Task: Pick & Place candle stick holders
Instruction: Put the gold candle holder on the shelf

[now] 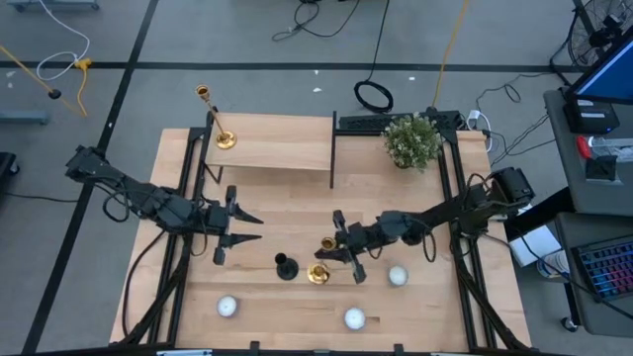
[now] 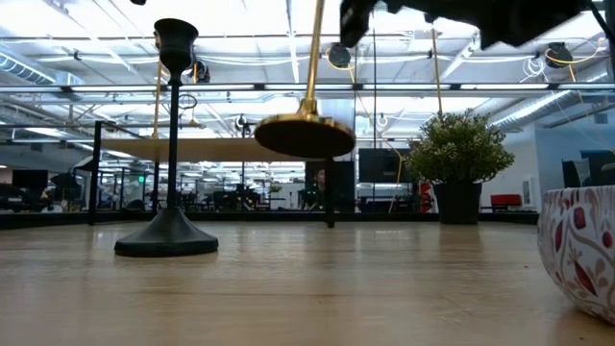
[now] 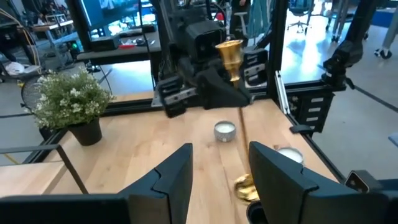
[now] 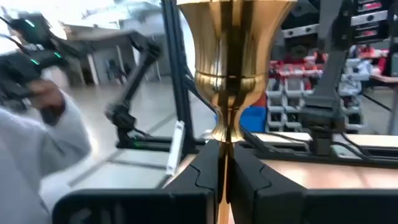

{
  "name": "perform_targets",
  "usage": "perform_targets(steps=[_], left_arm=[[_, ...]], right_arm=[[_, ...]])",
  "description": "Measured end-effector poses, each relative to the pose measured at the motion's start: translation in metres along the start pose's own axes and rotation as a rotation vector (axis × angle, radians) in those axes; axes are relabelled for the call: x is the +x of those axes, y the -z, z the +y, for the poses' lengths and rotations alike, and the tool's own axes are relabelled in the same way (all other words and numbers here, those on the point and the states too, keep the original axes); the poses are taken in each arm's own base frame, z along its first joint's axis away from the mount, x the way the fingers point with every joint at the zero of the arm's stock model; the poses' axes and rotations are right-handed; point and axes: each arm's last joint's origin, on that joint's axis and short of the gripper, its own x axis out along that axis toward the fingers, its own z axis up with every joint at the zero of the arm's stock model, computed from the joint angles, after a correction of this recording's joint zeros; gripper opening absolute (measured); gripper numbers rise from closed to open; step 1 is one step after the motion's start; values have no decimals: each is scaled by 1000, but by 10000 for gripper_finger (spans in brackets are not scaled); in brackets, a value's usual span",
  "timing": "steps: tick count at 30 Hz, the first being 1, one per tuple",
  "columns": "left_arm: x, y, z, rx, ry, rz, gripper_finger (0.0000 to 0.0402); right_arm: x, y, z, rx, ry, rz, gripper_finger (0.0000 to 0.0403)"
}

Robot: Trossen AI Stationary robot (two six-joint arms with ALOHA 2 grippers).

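Note:
My right gripper (image 1: 334,249) is shut on a gold candlestick (image 2: 306,133), which hangs above the table's near middle. A black candlestick (image 1: 286,267) stands upright on its round base (image 2: 167,240) just left of it. A second gold candlestick (image 1: 213,119) stands on the raised wooden shelf (image 1: 282,143) at the far left. My left gripper (image 1: 253,226) is open and empty over the table, left of the black candlestick; its fingers (image 3: 168,180) point toward the held candlestick. My right gripper pinches the gold candlestick's thin stem (image 4: 224,140) between its two fingers, just below the cup (image 4: 233,43). The fingers come about level from the table's right side and lie across the stem. The candlestick is near upright, and its flared base (image 2: 306,135) is lifted clear of the table.
A bushy green plant (image 1: 411,141) in a dark pot stands at the far right. Three small white candle cups (image 1: 227,307) (image 1: 353,317) (image 1: 398,276) sit along the near side. A person's light sleeve (image 4: 37,143) shows beyond the table.

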Motion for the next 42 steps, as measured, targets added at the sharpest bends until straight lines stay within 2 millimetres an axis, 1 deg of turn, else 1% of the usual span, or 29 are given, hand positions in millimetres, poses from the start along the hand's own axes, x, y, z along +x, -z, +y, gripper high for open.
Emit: perform_targets(steps=[3, 6, 9, 14, 20, 25, 30, 38, 42], left_arm=[[0, 1, 0, 10, 1, 11, 163], [0, 3, 0, 19, 0, 34, 163], [0, 5, 0, 24, 0, 47, 163], [0, 5, 0, 25, 1, 51, 163], [0, 5, 0, 25, 0, 51, 163], [0, 5, 0, 23, 0, 48, 163], [0, 5, 0, 22, -1, 47, 163], [0, 5, 1, 22, -32, 45, 163], [0, 5, 3, 24, -94, 44, 163]], right_arm=[[5, -17, -7, -60, 29, 37, 9], [5, -42, -15, -92, 57, -8, 12], [-1, -63, -26, -155, 94, -53, 10], [-14, -86, -52, -192, 186, -106, 9], [-23, -103, -85, -217, 288, -136, 9], [-30, -120, -109, -292, 372, -138, 9], [-42, -135, -133, -317, 457, -156, 9], [-64, -141, -165, -329, 575, -155, 9], [-68, -135, -182, -314, 618, -147, 9]])
